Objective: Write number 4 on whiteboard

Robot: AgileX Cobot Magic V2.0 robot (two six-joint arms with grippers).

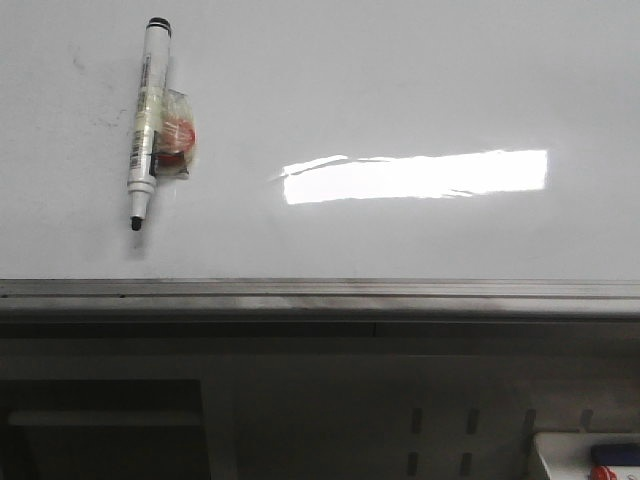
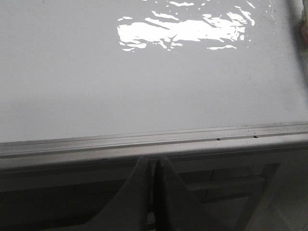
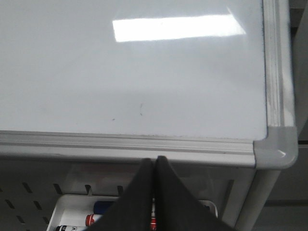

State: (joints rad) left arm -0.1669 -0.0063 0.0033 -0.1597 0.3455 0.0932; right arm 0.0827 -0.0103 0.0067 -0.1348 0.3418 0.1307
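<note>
Front view: whiteboard fills the upper frame, glossy, with a bright rectangular reflection at centre toward 3 o'clock. Marker lies on the board at 10 o'clock, uncapped tip pointing toward 6, a small clear-wrapped red object touching its side. No drawn 4 visible. Grey metal edge strip below; slotted panel at 5 o'clock.

Left wrist view: left gripper, fingers pressed together and empty, just off the board's edge.

Right wrist view: right gripper, fingers likewise together and empty, beside the board's rounded corner; tray of markers beneath.
</note>
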